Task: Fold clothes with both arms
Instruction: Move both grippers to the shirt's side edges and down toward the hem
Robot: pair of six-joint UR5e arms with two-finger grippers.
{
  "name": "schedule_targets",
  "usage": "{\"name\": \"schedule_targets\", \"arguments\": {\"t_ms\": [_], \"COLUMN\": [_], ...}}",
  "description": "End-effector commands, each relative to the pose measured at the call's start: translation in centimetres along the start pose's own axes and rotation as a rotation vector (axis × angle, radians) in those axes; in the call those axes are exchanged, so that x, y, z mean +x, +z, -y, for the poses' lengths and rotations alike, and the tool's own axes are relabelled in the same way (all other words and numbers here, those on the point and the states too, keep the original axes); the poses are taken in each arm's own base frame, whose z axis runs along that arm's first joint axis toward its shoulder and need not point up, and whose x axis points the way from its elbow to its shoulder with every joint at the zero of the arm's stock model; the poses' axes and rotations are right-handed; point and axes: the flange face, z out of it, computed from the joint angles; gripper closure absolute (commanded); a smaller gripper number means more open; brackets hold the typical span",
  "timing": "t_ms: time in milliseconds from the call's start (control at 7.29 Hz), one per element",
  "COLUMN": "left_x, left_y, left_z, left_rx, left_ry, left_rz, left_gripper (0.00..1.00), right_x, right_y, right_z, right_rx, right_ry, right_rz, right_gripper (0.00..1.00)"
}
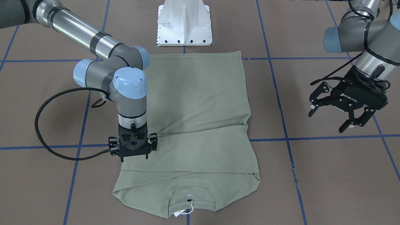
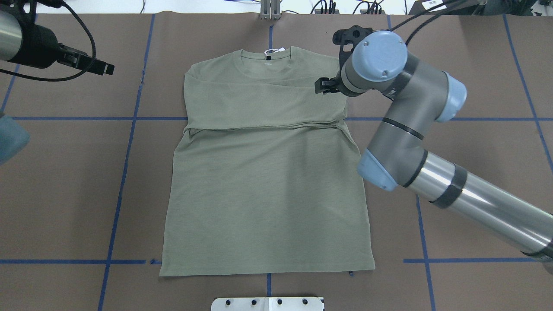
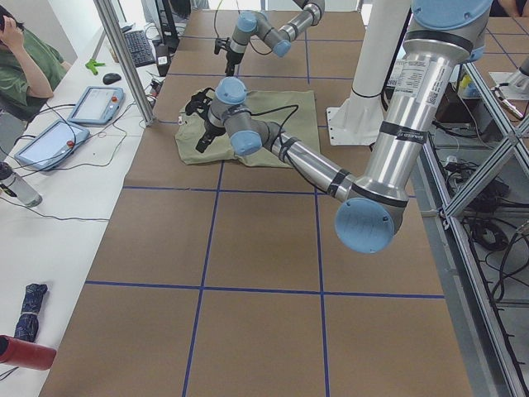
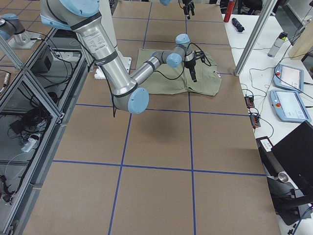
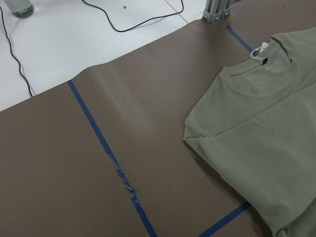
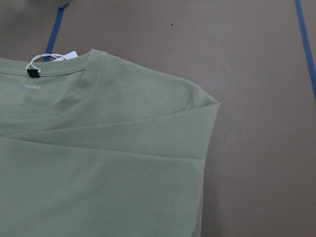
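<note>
The sage-green shirt lies flat on the brown table, with its neck and white hang tag on the side away from the robot. Both sleeves are folded across the chest. My right gripper slants down at the shirt's edge, at the folded sleeve, and its jaws look spread. Its wrist view shows the collar and the shoulder fold with no fingers in view. My left gripper is open and empty, and it hovers over bare table beside the shirt. Its wrist view shows the shirt's other shoulder.
The white pedestal base stands at the shirt's hem side. Blue tape lines cross the table. An aluminium post, tablets and a seated person are beyond the table's far edge.
</note>
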Motion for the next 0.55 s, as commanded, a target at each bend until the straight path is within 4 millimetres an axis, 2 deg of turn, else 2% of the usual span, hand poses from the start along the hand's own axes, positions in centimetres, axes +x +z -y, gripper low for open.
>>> {"name": "schedule_targets", "arguments": {"t_ms": [0, 137, 274, 412], "left_x": [7.8, 10.8, 12.8, 14.5], "left_y": [-0.1, -0.6, -0.7, 0.4], "left_z": [-5.7, -8.8, -12.4, -16.2], "left_rx": [0.036, 0.034, 0.027, 0.035], "left_ry": [-0.253, -0.347, -0.427, -0.497], "left_rz": [-0.034, -0.066, -0.115, -0.147], "left_gripper": [0.0, 0.0, 0.0, 0.0], "right_x": [4.6, 5.3, 7.7, 10.3], "right_y": [-8.8, -11.3, -11.8, -11.0], "right_z": [-6.7, -10.3, -14.7, -18.9], "right_rx": [-0.008, -0.036, -0.042, -0.017], "right_ry": [0.283, 0.396, 0.447, 0.469], "right_rz": [0.114, 0.186, 0.226, 0.237], "right_gripper": [0.0, 0.0, 0.0, 0.0]}}
